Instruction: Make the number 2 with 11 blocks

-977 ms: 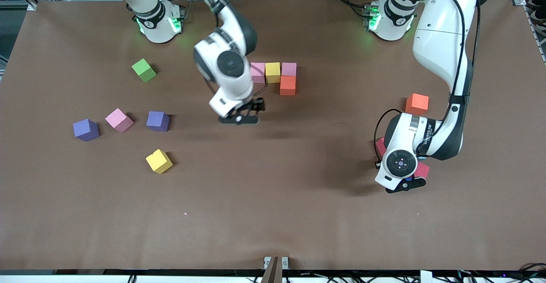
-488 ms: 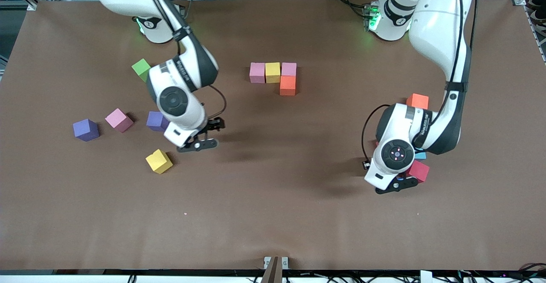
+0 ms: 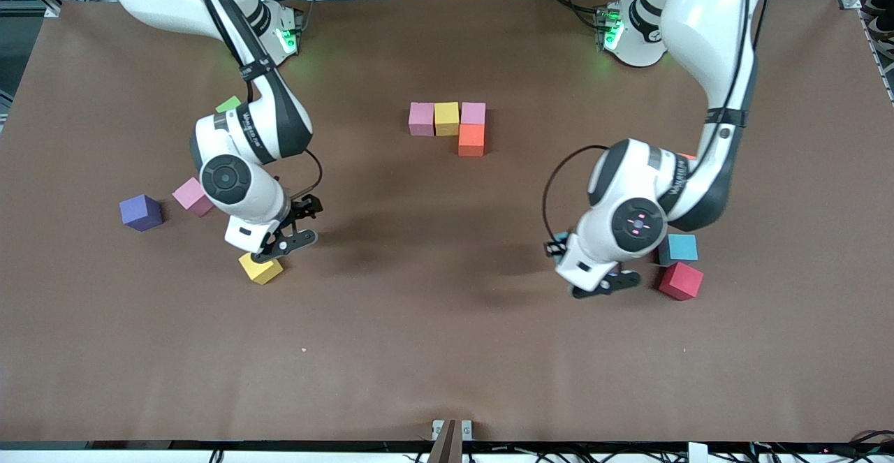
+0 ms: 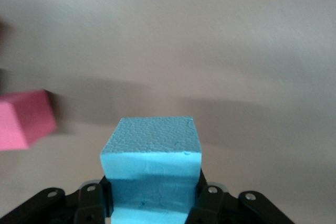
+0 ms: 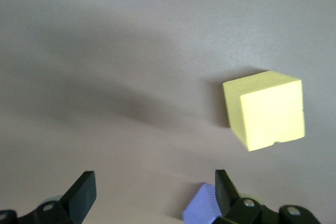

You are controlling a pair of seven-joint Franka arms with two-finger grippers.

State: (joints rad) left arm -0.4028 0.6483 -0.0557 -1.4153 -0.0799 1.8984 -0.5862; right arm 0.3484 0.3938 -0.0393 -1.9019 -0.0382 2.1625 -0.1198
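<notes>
Clamped between the left gripper [image 4: 152, 203] fingers: a light blue cube [image 4: 152, 163] of pebbled matte foam, square-edged, above bare brown table [image 3: 447, 351]. Beside it, a red cube [image 3: 680, 280] and a second blue cube [image 3: 678, 248]. Right gripper [image 5: 152, 195] fingers spread wide, hovering near a yellow cube [image 5: 265, 109]. Partial number 2 [image 3: 450, 124]: pink, yellow, pink in a row, orange touching below.

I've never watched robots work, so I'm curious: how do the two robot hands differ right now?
The left gripper is shut on a light blue cube, carried in the air near a red cube. The right gripper is open and empty, hovering over a yellow cube. Both are black two-fingered claws on white arms pointing down at the table.
</notes>
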